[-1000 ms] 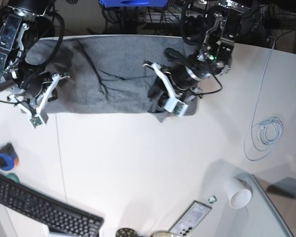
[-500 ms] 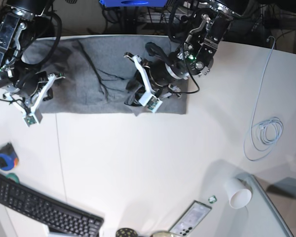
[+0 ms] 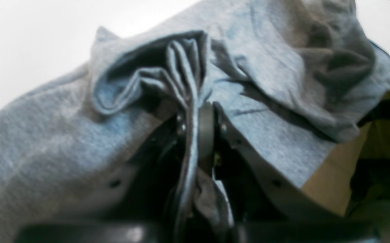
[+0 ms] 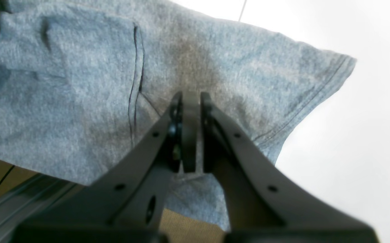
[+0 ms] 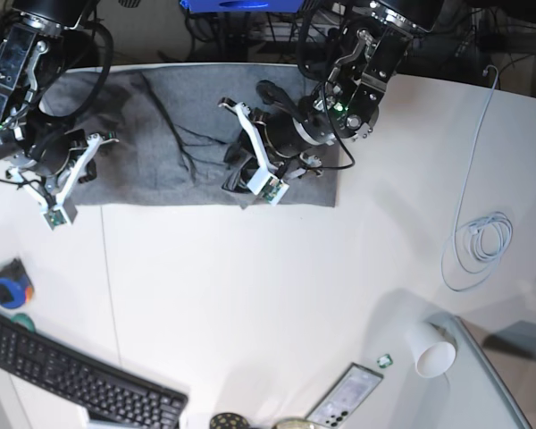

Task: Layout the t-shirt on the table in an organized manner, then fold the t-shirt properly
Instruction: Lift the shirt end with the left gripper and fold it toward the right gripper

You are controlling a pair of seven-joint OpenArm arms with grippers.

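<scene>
Only the left end effector clamps the t-shirt [image 5: 188, 134]; its wrist view (blurred, apparently) shows cloth bunched between the jaws.

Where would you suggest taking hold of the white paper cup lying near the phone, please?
Judging from the base view, grip the paper cup across its side wall near the middle, coming from above. It lies tipped on the table with its open mouth toward the near right, so the rounded wall faces up and is unobstructed.

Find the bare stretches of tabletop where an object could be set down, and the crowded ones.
Bare: the wide middle of the table, between t-shirt, keyboard and coiled cable. Crowded: the near edge around phone and paper cup, and the far strip under both arms.
</scene>
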